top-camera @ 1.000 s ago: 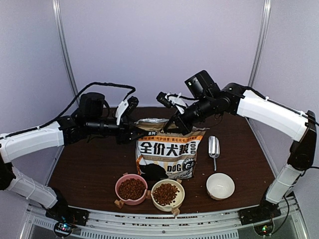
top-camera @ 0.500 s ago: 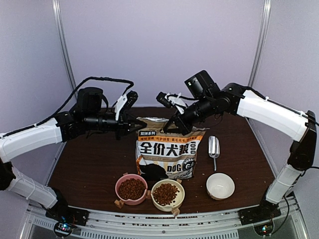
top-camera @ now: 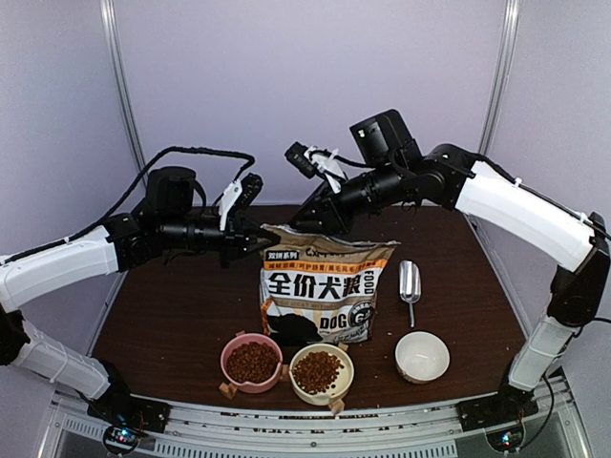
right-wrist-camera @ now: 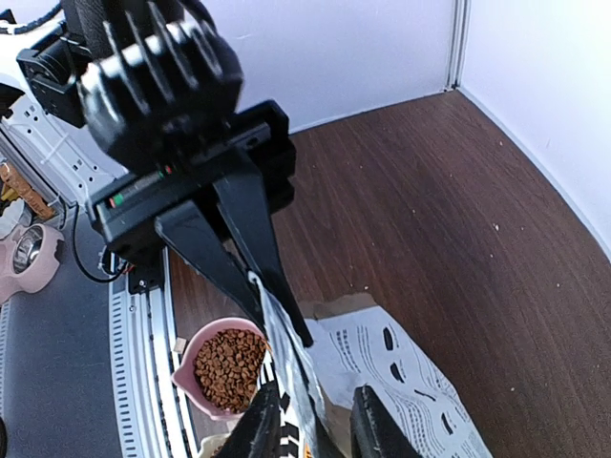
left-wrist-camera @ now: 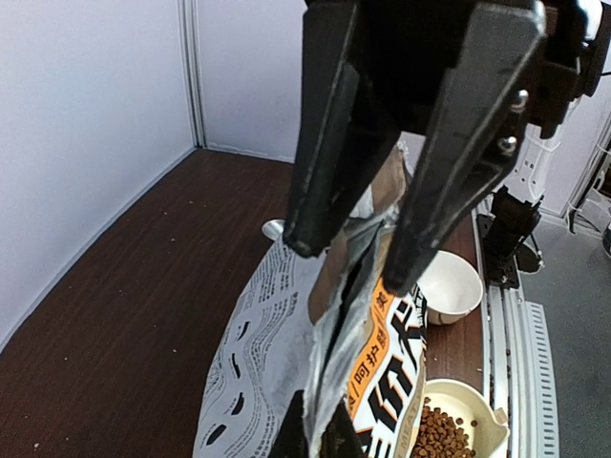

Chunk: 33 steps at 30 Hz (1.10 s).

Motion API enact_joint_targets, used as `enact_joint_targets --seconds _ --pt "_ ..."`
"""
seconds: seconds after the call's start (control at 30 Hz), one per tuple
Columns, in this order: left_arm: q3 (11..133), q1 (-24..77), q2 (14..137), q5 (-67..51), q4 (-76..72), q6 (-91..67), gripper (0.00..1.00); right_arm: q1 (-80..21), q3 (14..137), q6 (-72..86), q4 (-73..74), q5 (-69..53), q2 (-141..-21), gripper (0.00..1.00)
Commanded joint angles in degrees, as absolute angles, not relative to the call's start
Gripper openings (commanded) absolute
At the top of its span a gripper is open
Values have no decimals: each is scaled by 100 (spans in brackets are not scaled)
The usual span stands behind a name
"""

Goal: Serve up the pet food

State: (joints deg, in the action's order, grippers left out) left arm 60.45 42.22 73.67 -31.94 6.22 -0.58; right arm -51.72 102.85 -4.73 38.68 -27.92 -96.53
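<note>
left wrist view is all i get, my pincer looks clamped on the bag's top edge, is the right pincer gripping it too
Observer: No. In its own wrist view the right pincer is open. Its jaws stand apart, and the top edge of the bag runs between them unclamped.
Operator: ok, any bowl i can't see from here
Observer: Yes. The top view shows a pink bowl near the arm bases, just left of the cream bowl, and it holds a heap of pet food.
</note>
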Motion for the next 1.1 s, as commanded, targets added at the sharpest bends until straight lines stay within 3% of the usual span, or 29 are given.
enact_joint_targets --seconds 0.0,0.23,0.43,0.7,0.87,0.97,1.07 --pt "6160 4241 7284 -3428 369 -113 0 -5304 10699 -583 3783 -2838 -9935 31" --pt "6196 4240 7354 -3386 379 -132 0 -5405 10825 -829 4042 -2873 -10093 47" --pt "6189 4240 7374 -3441 279 -193 0 -5416 10768 -1025 4271 -2327 -10230 47" --pt "6205 4242 7348 -3463 262 -211 0 -5415 10774 -1219 4457 -1862 -10318 36" --pt "6214 4241 7348 -3454 264 -211 0 -5415 10760 -1200 4323 -1876 -10250 18" --pt "6213 4239 7343 -3423 272 -221 0 -5415 10741 -1197 4229 -1883 -10201 2" --pt "6190 4236 7303 -3313 302 -191 0 -5406 10725 -1242 4234 -1837 -10134 0"
